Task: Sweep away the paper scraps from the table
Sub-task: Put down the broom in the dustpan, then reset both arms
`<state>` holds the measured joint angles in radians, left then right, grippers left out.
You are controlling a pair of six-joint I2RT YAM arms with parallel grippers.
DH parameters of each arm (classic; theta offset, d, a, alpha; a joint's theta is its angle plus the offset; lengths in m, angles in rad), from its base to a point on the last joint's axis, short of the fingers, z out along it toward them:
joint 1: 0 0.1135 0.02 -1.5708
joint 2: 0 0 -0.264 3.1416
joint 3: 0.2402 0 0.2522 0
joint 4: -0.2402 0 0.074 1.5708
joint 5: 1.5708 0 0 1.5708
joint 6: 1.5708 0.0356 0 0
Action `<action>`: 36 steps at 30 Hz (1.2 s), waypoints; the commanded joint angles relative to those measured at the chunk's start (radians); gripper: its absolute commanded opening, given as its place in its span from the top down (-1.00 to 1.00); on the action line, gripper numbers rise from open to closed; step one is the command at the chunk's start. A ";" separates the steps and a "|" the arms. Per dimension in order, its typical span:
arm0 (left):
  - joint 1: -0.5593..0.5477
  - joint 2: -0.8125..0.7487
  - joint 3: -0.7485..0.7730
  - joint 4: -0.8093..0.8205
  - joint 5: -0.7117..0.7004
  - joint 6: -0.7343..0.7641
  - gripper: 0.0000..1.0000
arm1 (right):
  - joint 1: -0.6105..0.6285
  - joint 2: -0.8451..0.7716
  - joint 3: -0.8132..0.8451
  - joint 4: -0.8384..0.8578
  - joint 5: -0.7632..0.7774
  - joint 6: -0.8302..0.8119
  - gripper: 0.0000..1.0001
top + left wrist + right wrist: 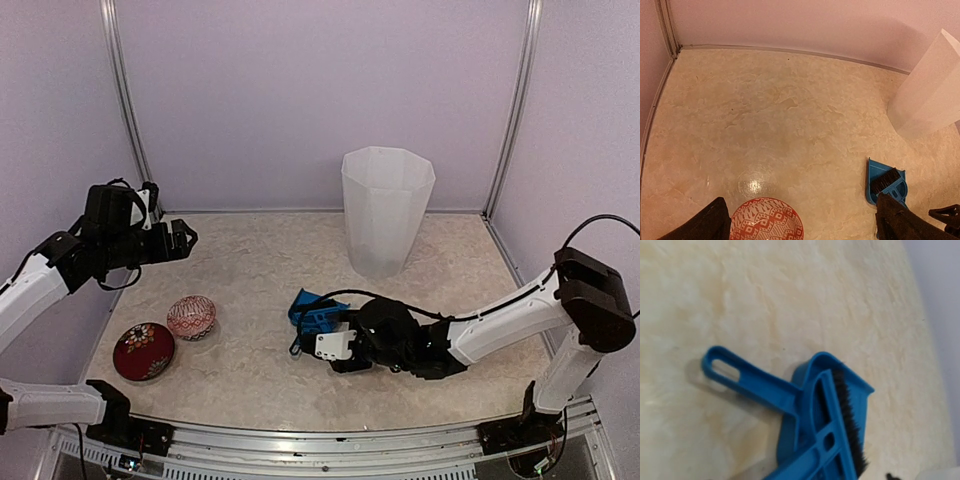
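No paper scraps show on the beige marble table [260,270] in any view. A blue dustpan [312,312] lies near the table's middle with a blue brush [840,415] resting in it, black bristles toward the pan's mouth. My right gripper [322,338] is low over the pan's near end. Its fingers are hidden in both views, and the brush handle runs off the bottom of the right wrist view. My left gripper [183,240] is raised at the far left, open and empty. In the left wrist view [799,200] its fingers [710,225] stand wide apart above the table.
A tall white faceted bin [387,210] stands at the back, right of centre, and shows in the left wrist view [932,95]. A pink patterned bowl [191,317] and a dark red bowl [143,350] sit front left. Walls close the back and both sides.
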<state>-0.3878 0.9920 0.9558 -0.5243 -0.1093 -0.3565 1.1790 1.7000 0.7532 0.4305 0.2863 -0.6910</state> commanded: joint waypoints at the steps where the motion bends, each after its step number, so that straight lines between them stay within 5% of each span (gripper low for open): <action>1: 0.030 -0.007 -0.012 0.053 0.059 0.031 -0.97 | 0.006 -0.120 -0.025 -0.164 -0.085 0.083 -0.46; 11: 0.047 -0.037 -0.042 0.087 0.052 0.026 -0.97 | -0.104 -0.447 -0.060 -0.291 -0.188 0.226 -0.57; 25: 0.104 -0.086 -0.076 0.124 -0.058 -0.002 -0.98 | -0.433 -0.530 -0.032 -0.264 -0.214 0.545 -0.62; 29: 0.105 -0.138 -0.144 0.252 -0.073 0.021 -0.97 | -0.517 -0.585 -0.081 -0.227 -0.158 0.608 -0.99; 36: 0.106 -0.256 -0.337 0.541 -0.146 0.075 -0.98 | -0.678 -0.696 -0.251 -0.054 0.004 0.607 -1.00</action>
<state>-0.2905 0.7883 0.6991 -0.2016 -0.1902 -0.3325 0.5739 1.0557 0.5961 0.2394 0.1680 -0.1093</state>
